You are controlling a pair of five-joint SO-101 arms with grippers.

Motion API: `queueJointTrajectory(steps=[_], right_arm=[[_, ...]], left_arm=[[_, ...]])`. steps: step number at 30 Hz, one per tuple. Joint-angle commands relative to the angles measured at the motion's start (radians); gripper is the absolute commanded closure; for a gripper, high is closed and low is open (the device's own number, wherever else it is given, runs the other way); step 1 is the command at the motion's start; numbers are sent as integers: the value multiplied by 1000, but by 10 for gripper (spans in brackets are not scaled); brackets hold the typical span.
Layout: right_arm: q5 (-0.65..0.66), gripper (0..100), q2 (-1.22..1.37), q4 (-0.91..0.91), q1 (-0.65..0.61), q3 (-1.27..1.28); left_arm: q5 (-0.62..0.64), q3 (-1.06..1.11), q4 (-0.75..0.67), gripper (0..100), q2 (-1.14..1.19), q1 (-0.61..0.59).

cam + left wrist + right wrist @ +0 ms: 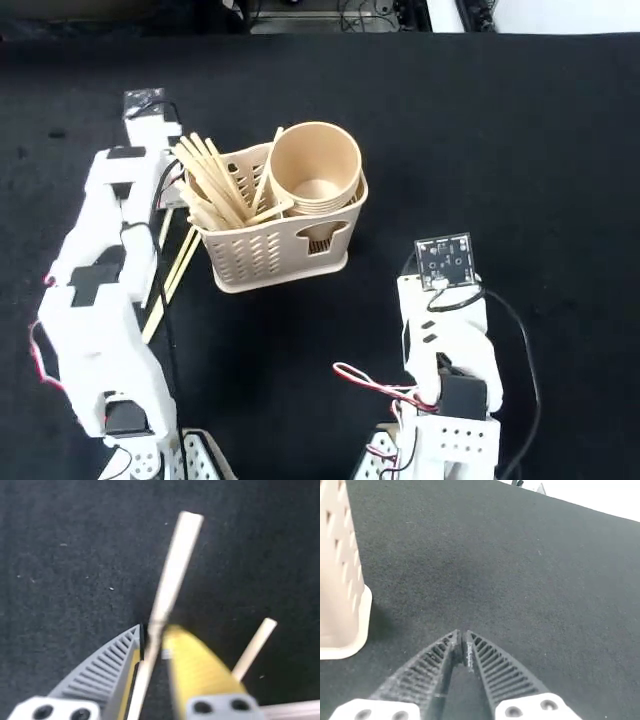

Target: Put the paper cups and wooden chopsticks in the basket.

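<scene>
Done: paper cups point(315, 170) sat stacked in the basket point(270, 255), a bundle of wooden chopsticks point(212, 178) beside them
Remaining: two loose chopsticks point(172, 268) outside, at the basket's 8 o'clock
Left gripper point(152, 636): clamped on a single chopstick point(172, 565), second chopstick point(255, 642) just beside
Right gripper point(464, 645): jaws closed, empty, at the basket's 4 o'clock

Beige slotted basket point(270, 255), tan cups point(315, 165), pale chopsticks point(215, 180), black table point(500, 130).

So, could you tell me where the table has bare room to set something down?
Free: the table right of the basket, beyond the right arm. Crowded: the gap between basket and left arm, where chopsticks lie.
</scene>
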Motion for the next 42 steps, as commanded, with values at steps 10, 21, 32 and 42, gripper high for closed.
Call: queueJointTrajectory(steps=[10,21,32,42], right_arm=[[8,977,-65,2,-8,-5],[8,977,-65,0,-11,-5],[8,977,-65,3,-12,-5],[8,977,-65,2,-12,-5]], left_arm=[[-12,-104,193,972,-89,-70],[195,122,192,971,-796,-173],[301,507,-302,972,-1887,-70],[301,1070,-588,971,-2265,128]])
